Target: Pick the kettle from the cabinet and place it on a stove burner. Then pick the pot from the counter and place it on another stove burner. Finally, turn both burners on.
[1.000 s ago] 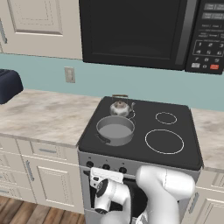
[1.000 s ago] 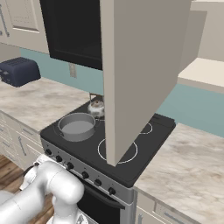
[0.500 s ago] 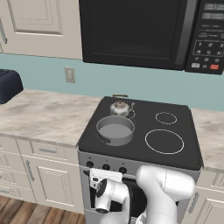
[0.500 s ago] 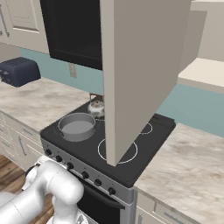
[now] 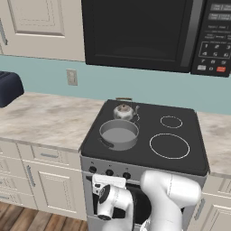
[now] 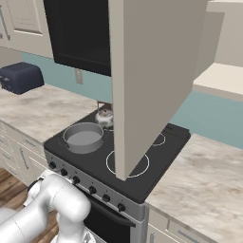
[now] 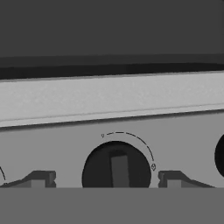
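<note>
The silver kettle (image 5: pixel 122 110) (image 6: pixel 104 115) stands on the back left burner of the black cooktop (image 5: pixel 180 160). Just in front of it, the wide grey pot (image 5: pixel 119 134) (image 6: pixel 83 136) sits on the front left burner. To the right lie a large burner ring (image 5: pixel 169 145) and a small one (image 5: pixel 171 121), both bare. My gripper (image 5: pixel 108 180) (image 7: pixel 108 179) hangs low against the stove's front panel. It is open, with one fingertip (image 7: pixel 41 179) on each side of a black knob (image 7: pixel 116 169) and a gap between each tip and the knob.
An open cabinet door (image 6: pixel 152 80) hangs over the cooktop's right half in the right base view, with the cabinet shelf (image 6: pixel 220 76) behind it. A microwave (image 5: pixel 140 31) is mounted above the stove. A dark toaster (image 6: pixel 21 77) stands on the counter (image 5: pixel 49 119) at the left. More knobs (image 6: pixel 92 190) line the panel.
</note>
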